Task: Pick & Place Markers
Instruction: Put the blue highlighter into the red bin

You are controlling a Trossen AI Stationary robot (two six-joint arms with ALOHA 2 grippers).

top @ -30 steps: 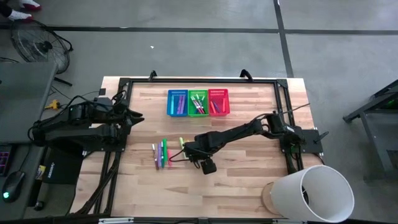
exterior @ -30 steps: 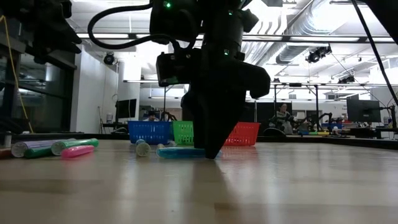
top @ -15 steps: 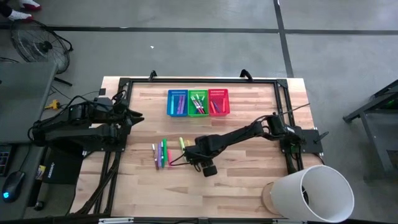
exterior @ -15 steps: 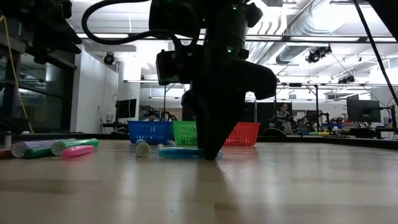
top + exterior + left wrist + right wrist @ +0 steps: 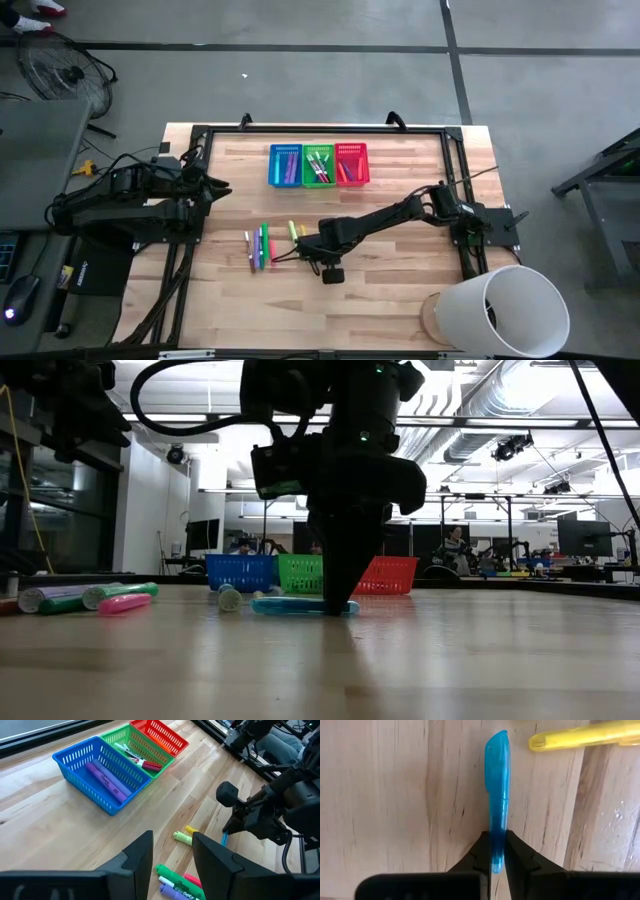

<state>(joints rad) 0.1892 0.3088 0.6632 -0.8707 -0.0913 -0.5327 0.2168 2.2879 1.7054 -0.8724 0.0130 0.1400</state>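
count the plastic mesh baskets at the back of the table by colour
blue plastic mesh basket: 1
green plastic mesh basket: 1
red plastic mesh basket: 1
total: 3

Light wooden plank counter (image 5: 390, 300) bordered by a black frame. Along its far side stand three mesh baskets touching in a row: blue basket (image 5: 285, 165), green basket (image 5: 318, 165), red basket (image 5: 352, 164). Loose markers (image 5: 259, 245) lie flat near the middle, with yellow markers (image 5: 294, 230) and a blue marker (image 5: 497, 790) just beside; a white cylinder (image 5: 500, 310) sits at one near corner.
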